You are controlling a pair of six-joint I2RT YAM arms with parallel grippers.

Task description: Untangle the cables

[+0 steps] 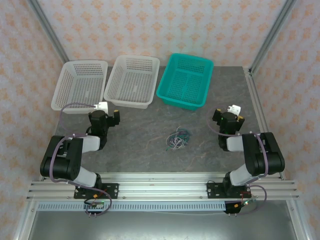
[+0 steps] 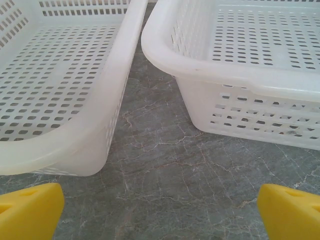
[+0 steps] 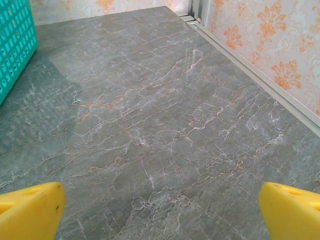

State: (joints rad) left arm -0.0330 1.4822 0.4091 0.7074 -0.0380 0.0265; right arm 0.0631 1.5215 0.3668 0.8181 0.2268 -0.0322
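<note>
The cables (image 1: 177, 139) lie in a small wispy tangle of green, white and purple wires on the grey marbled table, midway between the two arms. My left gripper (image 1: 106, 116) sits well to their left, near the white baskets. Its yellow fingertips (image 2: 30, 210) stand wide apart over bare table, so my left gripper (image 2: 160, 212) is open and empty. My right gripper (image 1: 228, 118) rests to the right of the tangle. In the right wrist view my right gripper (image 3: 160, 212) is open too, yellow fingertips (image 3: 290, 210) at the frame's corners with nothing between.
Two white perforated baskets (image 1: 81, 85) (image 1: 131, 80) and a teal basket (image 1: 185, 81) line the back of the table. The white baskets' rims (image 2: 65, 145) (image 2: 240, 75) loom close ahead of the left gripper. A metal rail (image 3: 260, 82) and wallpapered wall bound the right side.
</note>
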